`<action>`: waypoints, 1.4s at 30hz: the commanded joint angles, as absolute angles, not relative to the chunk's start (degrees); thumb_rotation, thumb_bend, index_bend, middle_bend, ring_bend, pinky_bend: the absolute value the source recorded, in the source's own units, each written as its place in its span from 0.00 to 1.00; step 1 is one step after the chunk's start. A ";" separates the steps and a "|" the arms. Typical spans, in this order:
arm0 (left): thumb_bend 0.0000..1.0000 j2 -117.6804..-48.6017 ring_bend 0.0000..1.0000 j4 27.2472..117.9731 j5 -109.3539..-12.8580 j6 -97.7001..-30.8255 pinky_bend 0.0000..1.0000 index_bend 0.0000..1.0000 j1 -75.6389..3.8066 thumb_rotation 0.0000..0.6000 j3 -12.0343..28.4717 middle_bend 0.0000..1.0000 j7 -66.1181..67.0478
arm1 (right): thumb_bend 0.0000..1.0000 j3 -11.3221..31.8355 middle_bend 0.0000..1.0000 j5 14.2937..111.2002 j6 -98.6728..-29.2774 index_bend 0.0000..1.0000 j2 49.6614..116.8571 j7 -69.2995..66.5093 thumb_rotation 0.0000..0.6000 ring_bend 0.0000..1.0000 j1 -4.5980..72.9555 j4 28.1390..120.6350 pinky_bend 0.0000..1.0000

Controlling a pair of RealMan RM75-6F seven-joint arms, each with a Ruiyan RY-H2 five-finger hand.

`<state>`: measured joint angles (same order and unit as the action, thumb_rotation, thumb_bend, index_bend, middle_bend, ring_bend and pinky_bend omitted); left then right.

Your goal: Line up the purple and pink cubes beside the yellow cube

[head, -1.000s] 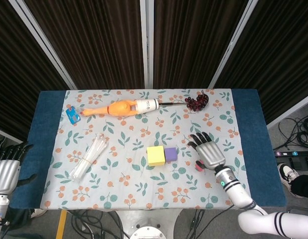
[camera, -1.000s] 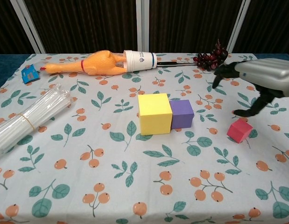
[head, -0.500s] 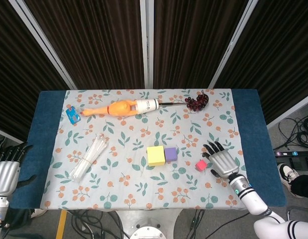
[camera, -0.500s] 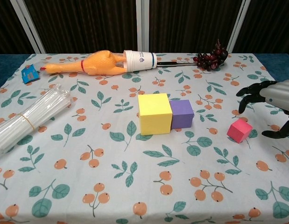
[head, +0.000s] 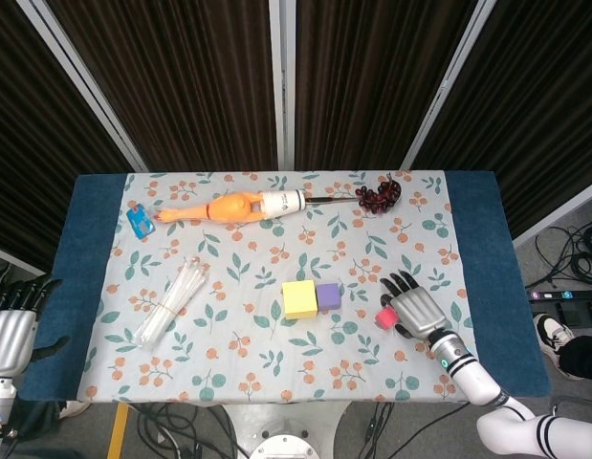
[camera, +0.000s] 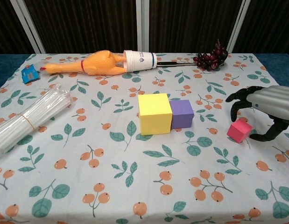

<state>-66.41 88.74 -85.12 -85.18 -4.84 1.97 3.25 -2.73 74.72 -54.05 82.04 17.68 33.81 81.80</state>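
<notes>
A: Where do the cubes stand rn?

B: Yellow cube [camera: 155, 113] mid-table, purple cube [camera: 182, 113] touching its right face — that pair looks done, sides flush. Pink cube [camera: 239, 130] sits apart, well right of the purple one, turned a bit off the row's line.

A: Right hand?

B: Right hand [camera: 262, 108] hovers around the pink cube, fingers [camera: 236, 103] spread and curled down over it, thumb low on the near right side. Holds nothing yet; can't tell if any fingertip touches the cube. From the head view the hand [head: 412, 309] sits just right of the pink cube [head: 383, 318]. My read: it's cupped that way to close on the cube or nudge it left toward the purple one.

A: Left hand?

B: Left hand [head: 12, 320] parked off the table's left edge, head view only. Fingers point up, somewhat apart, nothing in them. Prob kept clear since all the work is on the right side.

A: Clutter?

B: Rubber chicken [camera: 88, 63] w/ paper cup [camera: 140, 59], grapes [camera: 209, 58], straw bundle [camera: 28, 119] — all well away from the row, no obstruction.

A: Left to do?

B: Judging by layout: pink cube to purple's right face, squared up.
</notes>
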 commanded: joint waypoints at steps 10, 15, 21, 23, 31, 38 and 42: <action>0.02 -66.60 0.17 88.20 -85.11 -84.93 0.15 0.22 -4.89 1.00 1.99 0.23 2.67 | 0.25 2.08 0.14 71.42 -54.32 0.53 83.81 14.93 1.00 0.00 33.68 81.60 0.00; 0.02 -66.56 0.17 88.10 -85.43 -85.12 0.15 0.22 -4.93 1.00 2.04 0.23 2.37 | 0.25 5.62 0.14 66.63 -54.24 0.53 86.79 17.65 1.00 0.00 34.92 81.94 0.00; 0.02 -66.56 0.17 87.88 -85.64 -85.17 0.15 0.22 -4.87 1.00 1.92 0.23 2.06 | 0.25 7.75 0.14 61.19 -53.49 0.54 91.44 22.14 1.00 0.00 36.75 80.66 0.00; 0.02 -66.57 0.17 87.69 -85.60 -85.11 0.15 0.22 -4.85 1.00 1.89 0.23 1.90 | 0.25 8.22 0.13 59.79 -53.48 0.54 92.57 23.08 1.00 0.00 37.13 80.21 0.00; 0.02 -66.84 0.17 86.81 -85.54 -84.66 0.15 0.22 -5.11 1.00 1.99 0.23 1.11 | 0.25 9.73 0.13 55.89 -53.12 0.54 96.07 25.22 1.00 0.00 38.74 77.98 0.00; 0.02 -67.11 0.17 86.02 -85.42 -84.29 0.15 0.22 -5.30 1.00 2.05 0.23 0.43 | 0.25 10.11 0.13 54.23 -53.42 0.51 97.38 26.08 1.00 0.00 39.28 77.59 0.00; 0.02 -67.35 0.17 85.61 -85.37 -84.31 0.15 0.22 -5.28 1.00 2.07 0.23 0.10 | 0.25 10.21 0.12 53.60 -53.69 0.49 97.73 26.39 1.00 0.00 39.42 77.89 0.00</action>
<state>-67.32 85.65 -85.38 -84.30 -5.28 2.06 0.14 10.20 53.66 -53.69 97.69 26.36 39.40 77.84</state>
